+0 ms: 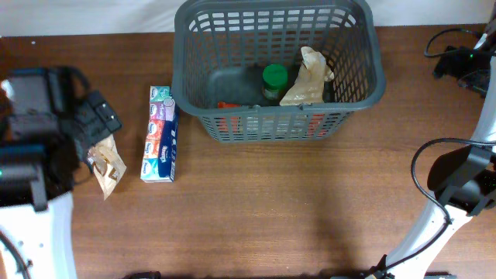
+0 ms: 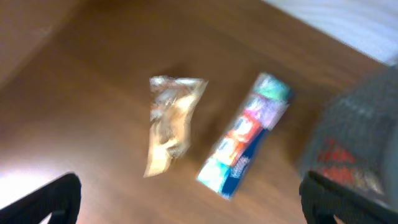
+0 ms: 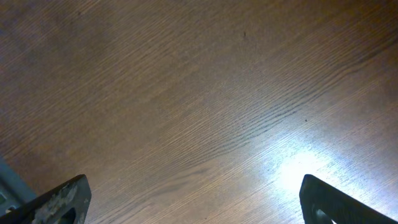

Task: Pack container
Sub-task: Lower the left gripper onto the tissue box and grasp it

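**A:** What sits farthest left?

**B:** The left fingers. They are spread as wide as they go and hold nothing. They hang over the counter, above a small clear snack bag that lies flat on the wood.

**A:** And next to that?

**B:** A long tissue pack, just right of the snack bag and not touching it. It lies lengthwise, with its far end near the basket's left corner.

**A:** Where is the basket itself?

**B:** The basket stands at the middle of the counter's far edge, upright. The left wrist view is blurred and shows only a grey corner of it.

**A:** What is in it?

**B:** A jar with a green lid stands near the middle of the floor. A crumpled tan bag leans just to its right, touching it. Something red-orange lies low against the near wall, and more red shows through the slots further right. I cannot tell what either one is.

**A:** And on the right?

**B:** The right fingers are also wide apart and empty. Only bare wood shows beneath them, well away from the basket.
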Controlling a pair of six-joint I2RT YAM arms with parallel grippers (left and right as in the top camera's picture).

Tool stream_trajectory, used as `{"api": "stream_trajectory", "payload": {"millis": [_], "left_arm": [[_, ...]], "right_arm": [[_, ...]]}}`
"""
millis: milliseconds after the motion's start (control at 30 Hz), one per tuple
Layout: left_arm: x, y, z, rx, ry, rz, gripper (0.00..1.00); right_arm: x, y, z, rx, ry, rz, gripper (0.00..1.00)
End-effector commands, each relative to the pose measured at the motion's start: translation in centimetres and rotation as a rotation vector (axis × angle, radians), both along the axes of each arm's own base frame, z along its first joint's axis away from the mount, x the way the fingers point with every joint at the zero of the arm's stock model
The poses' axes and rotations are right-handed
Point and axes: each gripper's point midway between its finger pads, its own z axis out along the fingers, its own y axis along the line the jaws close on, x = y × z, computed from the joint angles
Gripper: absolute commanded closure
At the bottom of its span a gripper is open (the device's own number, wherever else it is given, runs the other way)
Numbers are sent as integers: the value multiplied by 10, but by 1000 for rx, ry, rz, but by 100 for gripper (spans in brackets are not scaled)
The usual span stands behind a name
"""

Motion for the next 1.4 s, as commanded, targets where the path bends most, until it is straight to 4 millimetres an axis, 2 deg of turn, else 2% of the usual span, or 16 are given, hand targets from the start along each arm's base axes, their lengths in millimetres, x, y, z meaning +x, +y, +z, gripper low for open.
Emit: {"api": "stream_trajectory", "payload": {"millis": [0, 67, 200, 367, 533, 667, 900, 1033, 1167, 1367], "left_arm": [[28, -33, -20, -75, 53, -487, 1], [37, -14, -41, -71, 129, -467, 0], [59, 6, -89, -144, 260, -431, 0], [85, 0, -146, -246, 371, -518, 0], [102, -13, -187, -312, 440, -572, 0], [117, -33, -204, -291, 455, -642, 1], [132, -52, -211, -192, 459, -709, 1], [135, -53, -212, -184, 450, -714, 1], [136, -46, -220, -156, 480, -696, 0], [129, -48, -253, -201, 565, -696, 0]], "right_arm": [[0, -1, -2, 3, 2, -14, 1], [0, -1, -2, 3, 2, -14, 1], [0, -1, -2, 3, 2, -14, 1], [0, -1, -2, 3, 2, -14, 1], [0, -1, -2, 3, 2, -14, 1], [0, -1, -2, 3, 2, -14, 1], [0, -1, -2, 3, 2, -14, 1], [0, -1, -2, 3, 2, -14, 1], [0, -1, -2, 3, 2, -14, 1], [0, -1, -2, 3, 2, -14, 1]]}}
